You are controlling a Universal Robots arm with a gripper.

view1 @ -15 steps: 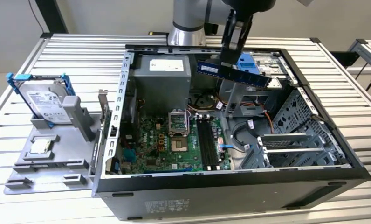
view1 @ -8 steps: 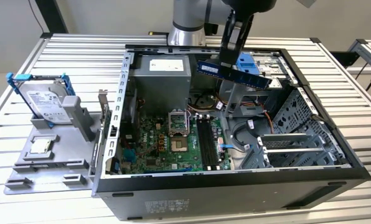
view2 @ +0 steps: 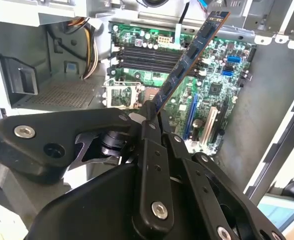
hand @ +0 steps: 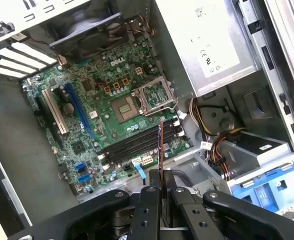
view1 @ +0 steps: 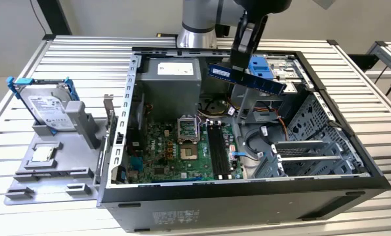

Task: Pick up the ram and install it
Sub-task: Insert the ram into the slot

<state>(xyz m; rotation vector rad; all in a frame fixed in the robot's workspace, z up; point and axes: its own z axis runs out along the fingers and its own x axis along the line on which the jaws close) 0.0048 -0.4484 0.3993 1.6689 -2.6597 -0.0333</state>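
Note:
My gripper (view1: 238,63) hangs over the back right of the open computer case (view1: 248,209), shut on the ram (view1: 248,78). The ram is a long dark blue circuit-board stick, held by its middle and tilted, well above the motherboard (view1: 176,157). In the second wrist view the ram (view2: 189,57) juts out from between the black fingers (view2: 150,150) over the board. In the first wrist view the ram (hand: 160,150) shows edge-on above the black memory slots (hand: 137,146). Those slots (view1: 217,147) lie right of the processor socket (view1: 187,132) and appear unfilled.
On the exterior view's left, a grey tray (view1: 51,189) carries a silver hard drive in a blue frame (view1: 48,105) and a small square silver chip (view1: 41,154). Inside the case are the power supply (view1: 172,81), loose cables (view1: 254,142) and drive cages (view1: 313,152).

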